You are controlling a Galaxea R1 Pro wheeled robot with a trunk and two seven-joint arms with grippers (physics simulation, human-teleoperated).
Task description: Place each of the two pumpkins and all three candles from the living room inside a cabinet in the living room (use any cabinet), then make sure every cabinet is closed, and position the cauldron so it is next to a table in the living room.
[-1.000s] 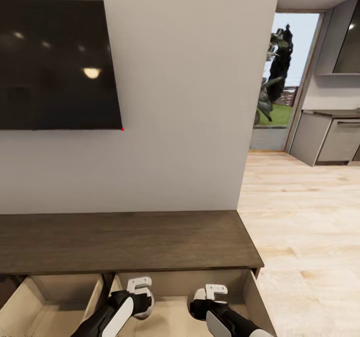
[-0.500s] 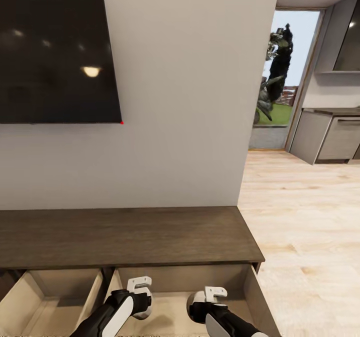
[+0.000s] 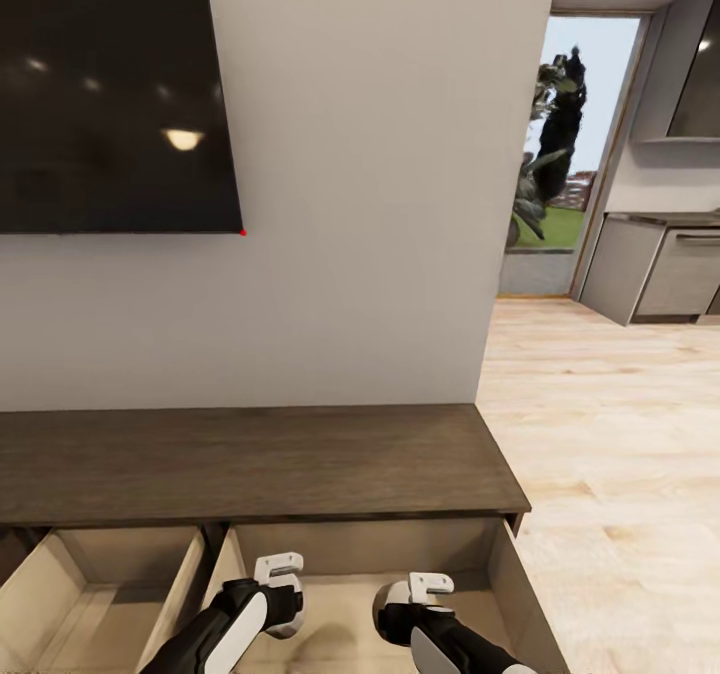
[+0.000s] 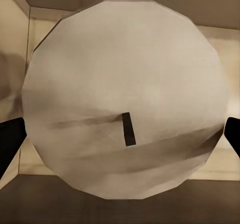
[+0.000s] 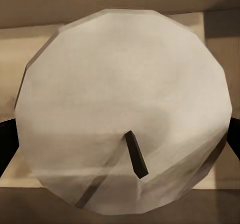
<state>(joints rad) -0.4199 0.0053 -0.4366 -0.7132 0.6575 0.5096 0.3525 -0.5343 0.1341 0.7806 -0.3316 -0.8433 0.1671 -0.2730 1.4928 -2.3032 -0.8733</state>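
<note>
A: What does the head view show?
B: Both arms reach over the open right-hand drawer (image 3: pixel 500 594) of the dark-brown cabinet (image 3: pixel 260 459). The left gripper (image 3: pixel 283 594) and the right gripper (image 3: pixel 420 599) hang side by side above the beige drawer floor; a pale round shape sits under each. A second open drawer (image 3: pixel 95 584) lies beyond the left gripper's outer side, and a black TV (image 3: pixel 110 94) hangs on the wall above.

A: And the left wrist view?
B: A candle (image 4: pixel 125 94), pale top and dark wick toward the camera, sits between the two dark fingers (image 4: pixel 10 139), which press its sides: the left gripper is clamped on it, drawer floor beneath.

A: The right wrist view?
B: Another candle (image 5: pixel 125 109) is held the same way, dark fingertips (image 5: pixel 6 139) at either flank, over the drawer's beige interior
</note>
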